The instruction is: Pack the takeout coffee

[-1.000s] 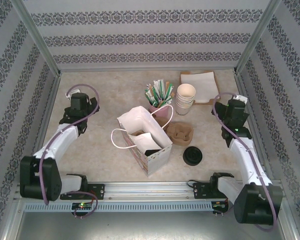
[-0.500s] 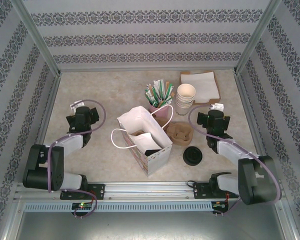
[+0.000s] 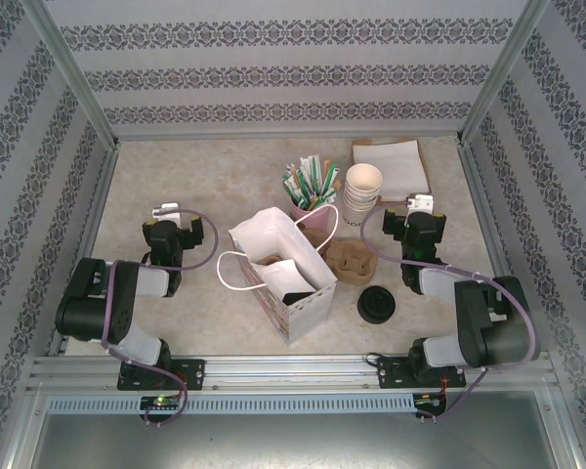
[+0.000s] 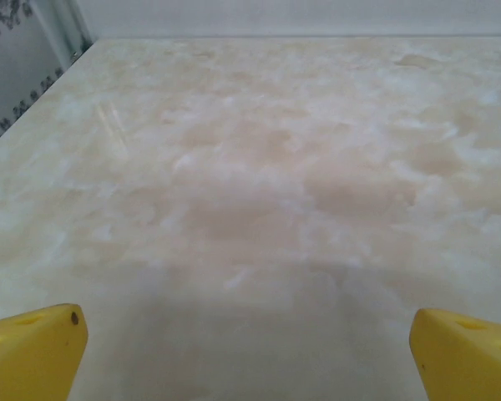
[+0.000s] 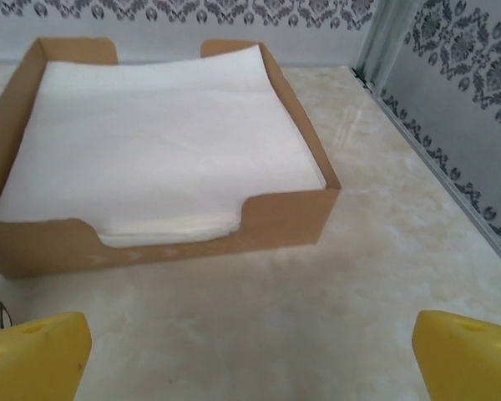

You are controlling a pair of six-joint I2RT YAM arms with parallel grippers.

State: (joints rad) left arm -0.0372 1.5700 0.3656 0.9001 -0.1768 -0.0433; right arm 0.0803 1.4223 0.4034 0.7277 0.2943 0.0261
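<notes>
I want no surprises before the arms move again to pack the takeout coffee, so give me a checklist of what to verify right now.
1. Left end effector open and empty: ok, over bare table.
2. Right end effector open and empty: ok.
3. White paper bag mouth open: ok.
4. Takeout coffee located: cannot tell; a dark shape sits inside the bag, lidded cup unconfirmed.
5. Right end effector facing the bag: not ok; it faces the napkin tray.
</notes>
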